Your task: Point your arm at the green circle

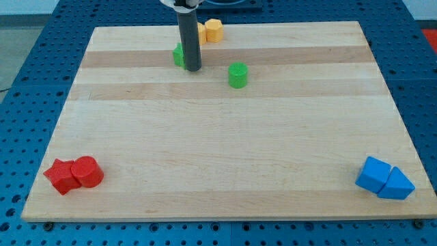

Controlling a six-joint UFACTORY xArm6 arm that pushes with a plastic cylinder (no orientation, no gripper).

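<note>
The green circle (237,75), a short green cylinder, stands on the wooden board (225,137) near the view's top, a little right of centre. My tip (193,68) rests on the board to its left, about a block's width away and not touching it. A second green block (179,55) sits right behind the rod on its left side, mostly hidden, so its shape cannot be made out.
A yellow block (214,30) and an orange block (202,33) sit together at the top edge behind the rod. Two red blocks (74,174) lie at the bottom left. Two blue blocks (384,179) lie at the bottom right.
</note>
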